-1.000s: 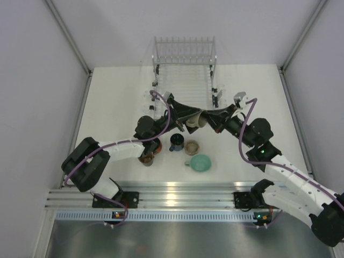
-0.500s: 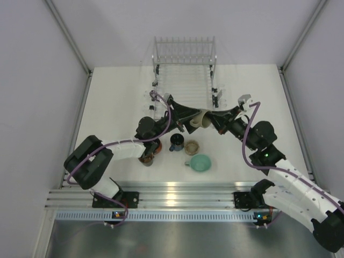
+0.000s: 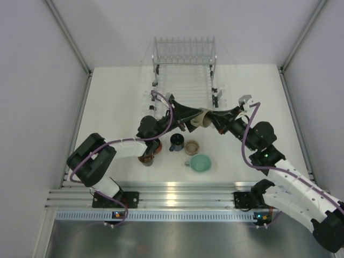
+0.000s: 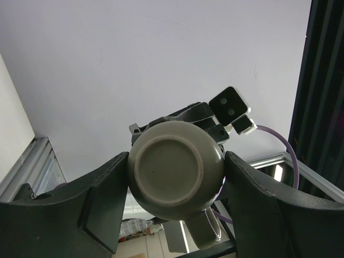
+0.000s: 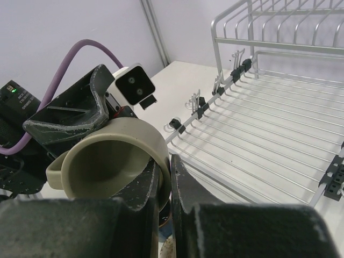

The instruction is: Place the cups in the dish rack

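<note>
Right wrist view: right gripper (image 5: 164, 169) pinches the rim of the beige ceramic mug (image 5: 102, 161), left gripper (image 4: 177, 161) apparently clamps its sides; mistimed release could drop it short of the wire dish rack (image 5: 269, 140).

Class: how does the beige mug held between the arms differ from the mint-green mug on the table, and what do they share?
The beige mug is clamped aloft by the left pincer and right pincer; the mint-green mug stands free on the table. The beige mug is tipped sideways; the mint-green mug sits upright. The mint-green mug looks wider than the beige mug. Both have handles.
</note>
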`<action>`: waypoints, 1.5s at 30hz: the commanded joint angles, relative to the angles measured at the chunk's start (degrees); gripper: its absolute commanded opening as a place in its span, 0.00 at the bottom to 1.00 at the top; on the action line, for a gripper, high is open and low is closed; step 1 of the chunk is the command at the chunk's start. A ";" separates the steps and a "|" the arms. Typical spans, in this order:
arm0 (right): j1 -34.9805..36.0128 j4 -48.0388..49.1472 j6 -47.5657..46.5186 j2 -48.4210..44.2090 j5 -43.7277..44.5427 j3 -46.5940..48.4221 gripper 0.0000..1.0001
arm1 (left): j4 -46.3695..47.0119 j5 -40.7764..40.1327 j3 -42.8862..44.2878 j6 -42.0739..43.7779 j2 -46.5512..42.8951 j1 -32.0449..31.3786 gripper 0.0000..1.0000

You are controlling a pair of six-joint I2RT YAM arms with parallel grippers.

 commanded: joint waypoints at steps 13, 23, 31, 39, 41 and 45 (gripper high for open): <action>0.32 1.83 -0.03 -3.66 2.13 -1.82 0.53 | 5.16 -2.64 1.97 4.23 -0.10 4.85 0.00; 0.32 -2.65 -2.66 -5.86 6.26 -2.44 0.58 | -32.18 4.16 20.74 33.95 -2.03 18.04 0.00; 0.23 -2.22 -3.54 -4.37 8.63 -2.97 0.59 | -76.65 -25.89 47.83 71.08 5.50 17.26 0.00; 0.06 -2.22 -4.25 -2.52 9.95 -3.14 0.60 | -78.60 -43.76 53.92 82.01 17.55 12.34 0.00; -0.12 -1.96 -4.33 -2.87 10.04 -3.49 0.60 | -77.29 -44.47 53.83 82.36 18.96 12.16 0.00; -0.56 -1.78 -4.60 -2.79 10.04 -3.85 0.61 | -76.84 -46.75 55.23 83.68 22.83 12.16 0.00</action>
